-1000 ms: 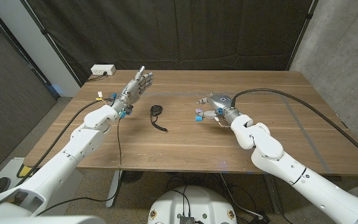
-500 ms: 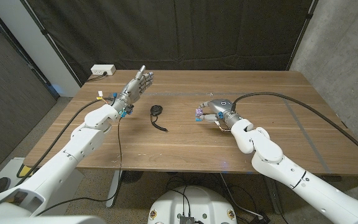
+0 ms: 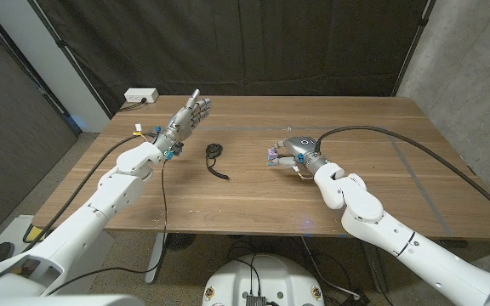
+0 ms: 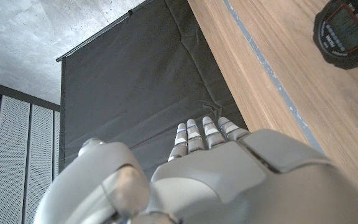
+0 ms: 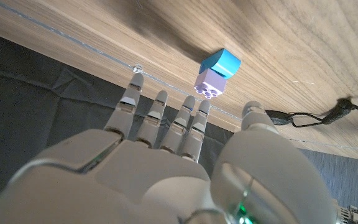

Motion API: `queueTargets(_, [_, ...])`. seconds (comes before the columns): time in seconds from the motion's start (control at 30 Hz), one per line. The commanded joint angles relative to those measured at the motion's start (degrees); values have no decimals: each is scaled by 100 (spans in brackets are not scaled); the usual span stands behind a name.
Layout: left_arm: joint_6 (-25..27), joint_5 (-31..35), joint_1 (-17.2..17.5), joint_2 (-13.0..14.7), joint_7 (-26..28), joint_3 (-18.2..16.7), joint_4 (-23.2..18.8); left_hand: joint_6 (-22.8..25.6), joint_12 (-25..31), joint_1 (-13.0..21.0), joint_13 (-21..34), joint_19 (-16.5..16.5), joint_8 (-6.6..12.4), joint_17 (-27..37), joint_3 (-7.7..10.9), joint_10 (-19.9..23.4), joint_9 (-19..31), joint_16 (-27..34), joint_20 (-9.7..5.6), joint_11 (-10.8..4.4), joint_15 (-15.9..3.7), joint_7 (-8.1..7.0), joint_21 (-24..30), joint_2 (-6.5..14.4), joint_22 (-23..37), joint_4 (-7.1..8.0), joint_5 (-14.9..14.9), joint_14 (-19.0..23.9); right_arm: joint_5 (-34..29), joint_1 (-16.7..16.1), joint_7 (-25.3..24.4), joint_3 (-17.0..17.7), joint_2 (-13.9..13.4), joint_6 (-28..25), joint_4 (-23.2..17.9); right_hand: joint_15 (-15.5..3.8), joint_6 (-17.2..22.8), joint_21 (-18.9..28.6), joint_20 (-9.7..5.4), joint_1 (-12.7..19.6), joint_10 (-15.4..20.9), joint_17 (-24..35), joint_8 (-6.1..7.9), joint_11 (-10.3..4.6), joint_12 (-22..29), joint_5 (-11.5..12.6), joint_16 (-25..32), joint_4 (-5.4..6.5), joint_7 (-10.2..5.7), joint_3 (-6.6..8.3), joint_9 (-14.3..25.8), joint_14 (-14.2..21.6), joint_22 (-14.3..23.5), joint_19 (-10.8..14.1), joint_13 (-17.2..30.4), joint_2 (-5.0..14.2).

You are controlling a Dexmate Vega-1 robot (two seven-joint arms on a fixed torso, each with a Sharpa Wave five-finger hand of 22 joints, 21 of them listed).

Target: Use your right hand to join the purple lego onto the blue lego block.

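Right hand [image 3: 296, 150] lay over the middle of the wooden table [image 3: 253, 191] in the head view, its fingers reaching toward the purple lego [image 3: 271, 155], which sat just at the fingertips; whether they touched it could not be told from there. Left hand [image 3: 187, 117] was raised near the table's far left side, fingers straight and apart, holding nothing. A black stopwatch [image 3: 213, 151] with its cord lay between the two hands.

From the left wrist view, the left hand [image 4: 216, 168] showed its fingers extended side by side toward the dark curtain [image 4: 135, 93], with the stopwatch [image 4: 348, 34] on the wood beyond.

From the right wrist view, the right hand [image 5: 166, 155] was part open with nothing in it. The purple lego [image 5: 211, 83] sat joined against the blue lego block [image 5: 221, 62] on the table, just clear of the fingertips [image 5: 201, 107].
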Motion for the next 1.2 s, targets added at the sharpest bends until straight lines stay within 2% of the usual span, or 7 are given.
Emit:
queueTargets(0.03, [-49,-15,-74,-44,-64,12,140,51,11,25,11,-44,10,25,-61,-5,24,5,34,-7,-9,-12,-1,28,23,7,44,-2,-11,92,88,-76,43,-62,73,4,103,48,33,2,-19,20,73,9,23,-33,42,11,-2,58,14,-9,10,20,17,60])
queueTargets(0.33, [-78,-31,-111,-69,-98,2,243,49,13,26,11,-45,8,25,-72,1,24,4,37,-15,-10,-14,0,35,23,7,43,-7,-235,173,154,-208,98,-183,102,-12,249,63,38,5,49,15,112,-3,68,-58,60,-9,-6,82,11,28,10,28,17,93])
queueTargets(0.6, [-115,-48,-160,-91,-156,-6,356,54,15,28,11,-41,9,26,-83,6,24,5,40,-13,-14,-16,3,41,23,8,43,-5,-384,212,261,-286,186,-290,109,-45,528,106,33,5,323,6,172,-37,181,-98,118,-53,-12,115,3,235,9,109,17,123])
queueTargets(0.93, [-113,-87,-222,-118,-247,-3,498,60,15,32,11,-34,10,25,-100,8,24,8,41,2,-11,-14,7,50,23,8,43,0,-570,262,434,-356,272,-425,142,-44,610,138,34,23,424,1,176,-55,214,-109,149,-82,-20,143,0,373,9,190,16,148])
queueTargets(1.2, [-101,-103,-249,-127,-287,1,532,68,15,36,11,-33,12,25,-110,10,24,8,45,-9,-11,-9,8,57,23,8,43,1,-809,306,589,-419,281,-469,99,-39,743,152,24,57,661,-7,183,-49,288,-124,187,-129,-22,204,-4,604,8,239,17,206])
